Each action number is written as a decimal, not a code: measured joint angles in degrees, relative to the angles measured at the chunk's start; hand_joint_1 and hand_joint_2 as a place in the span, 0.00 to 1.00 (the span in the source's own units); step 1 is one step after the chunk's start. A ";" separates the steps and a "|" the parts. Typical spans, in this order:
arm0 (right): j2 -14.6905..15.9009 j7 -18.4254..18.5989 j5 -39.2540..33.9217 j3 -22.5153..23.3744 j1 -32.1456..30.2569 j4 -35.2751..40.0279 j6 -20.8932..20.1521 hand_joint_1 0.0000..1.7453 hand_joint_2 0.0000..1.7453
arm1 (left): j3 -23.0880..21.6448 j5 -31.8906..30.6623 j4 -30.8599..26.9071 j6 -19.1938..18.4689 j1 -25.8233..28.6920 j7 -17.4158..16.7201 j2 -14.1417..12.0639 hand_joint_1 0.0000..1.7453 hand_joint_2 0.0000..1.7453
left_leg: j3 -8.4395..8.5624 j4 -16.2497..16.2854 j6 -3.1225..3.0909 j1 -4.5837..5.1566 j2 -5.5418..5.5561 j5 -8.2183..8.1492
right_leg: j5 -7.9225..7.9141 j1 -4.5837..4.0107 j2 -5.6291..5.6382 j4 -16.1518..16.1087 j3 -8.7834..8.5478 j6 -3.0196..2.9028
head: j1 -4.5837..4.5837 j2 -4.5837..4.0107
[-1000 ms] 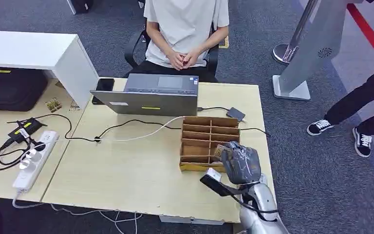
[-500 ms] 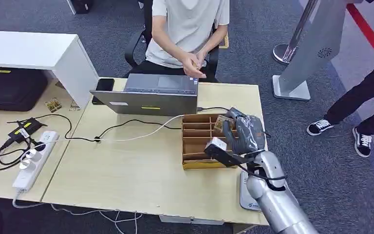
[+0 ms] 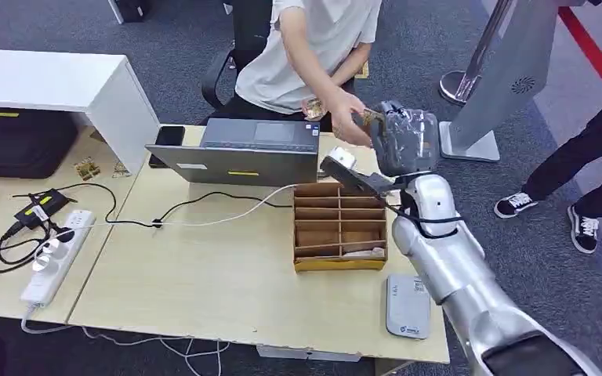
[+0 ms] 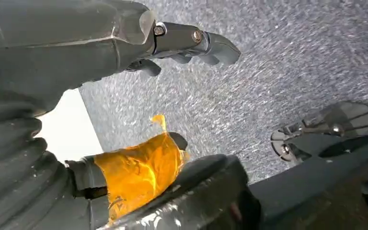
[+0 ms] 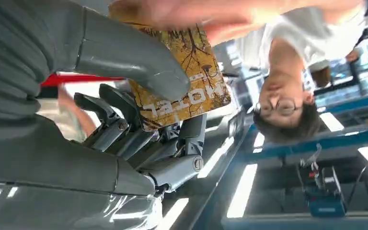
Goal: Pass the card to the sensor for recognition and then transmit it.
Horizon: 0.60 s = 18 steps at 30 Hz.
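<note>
My right hand [image 3: 404, 139] is raised above the table's far right corner, pinching a yellow-brown card [image 3: 371, 119] between thumb and fingers. In the right wrist view the card [image 5: 182, 76] bears tree patterns and lettering, with my thumb [image 5: 124, 52] pressed on it. A seated person's hand [image 3: 343, 125] reaches over the laptop and touches the card; their fingers [image 5: 211, 9] lie on its far edge. The grey card sensor [image 3: 407, 305] lies flat near the table's front right edge. My left hand [image 4: 191, 40] hangs over the carpet, fingers apart, holding nothing.
A wooden divided box [image 3: 339, 227] stands below my right arm. A grey laptop [image 3: 243, 153] sits at the back of the table [image 3: 204, 274], with cables running left to a power strip [image 3: 51, 258]. Another person's legs [image 3: 572, 180] stand at the right.
My right hand has risen from the wooden box up and away toward the seated person, carrying the card. The person has leaned forward and reached out to the card.
</note>
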<state>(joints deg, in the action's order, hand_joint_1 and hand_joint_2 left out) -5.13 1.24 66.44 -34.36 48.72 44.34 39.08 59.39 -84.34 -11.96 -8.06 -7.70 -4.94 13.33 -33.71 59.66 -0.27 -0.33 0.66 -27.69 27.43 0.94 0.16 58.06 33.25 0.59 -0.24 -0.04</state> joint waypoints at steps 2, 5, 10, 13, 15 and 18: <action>-0.55 0.66 1.08 0.24 1.22 -2.29 0.31 1.00 1.00 | -0.53 -0.22 0.00 -0.18 -0.20 -0.28 0.02 0.00 1.00 | 0.00 0.00 0.00 0.00 0.00 0.00 | 0.00 0.00 0.00 0.00 0.00 0.00 | 0.02 0.00; -1.34 0.92 1.47 0.39 2.55 -5.44 0.50 1.00 1.00 | -0.87 -0.37 0.00 -0.39 -0.50 -0.35 0.06 0.00 1.00 | 0.00 0.00 0.00 0.00 -0.01 0.00 | 0.00 0.00 0.03 0.01 0.00 0.00 | 0.02 0.00; -2.60 0.40 2.08 0.44 2.88 -8.19 0.53 0.00 1.00 | -1.18 -0.55 0.00 -1.27 -0.61 0.35 0.22 0.00 1.00 | -0.01 0.00 0.00 0.00 0.01 0.00 | 0.00 0.00 0.00 0.01 0.02 0.00 | 0.02 0.00; -3.02 0.24 2.95 0.63 2.89 -9.08 0.53 0.00 1.00 | -1.38 -0.33 0.00 -0.83 -0.65 0.37 0.31 0.00 1.00 | -0.01 -0.01 0.00 0.00 0.01 0.00 | 0.01 0.00 0.00 0.00 0.03 0.00 | 0.02 0.00; -3.09 0.13 3.55 0.87 2.90 -9.54 0.53 0.00 1.00 | -1.38 -0.16 0.00 -0.72 -0.65 0.33 0.33 0.00 1.00 | -0.01 -0.01 0.00 0.00 0.01 0.00 | 0.01 0.00 0.00 0.00 0.03 0.00 | 0.02 0.00; -3.09 0.40 4.99 1.29 2.90 -10.33 0.53 0.00 1.00 | -1.38 -0.02 0.00 -0.70 -0.64 0.24 0.33 0.00 1.00 | -0.01 0.00 0.00 0.00 0.00 0.00 | 0.00 0.00 0.00 0.00 0.03 0.00 | 0.02 0.00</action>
<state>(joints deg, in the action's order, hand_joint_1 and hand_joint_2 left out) -8.22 1.64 71.43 -33.07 51.61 34.01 39.60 58.01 -84.37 -11.96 -8.76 -8.34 -4.70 13.66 -33.72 59.65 -0.27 -0.33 0.67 -27.69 27.44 0.94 0.16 58.06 33.28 0.58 -0.22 -0.04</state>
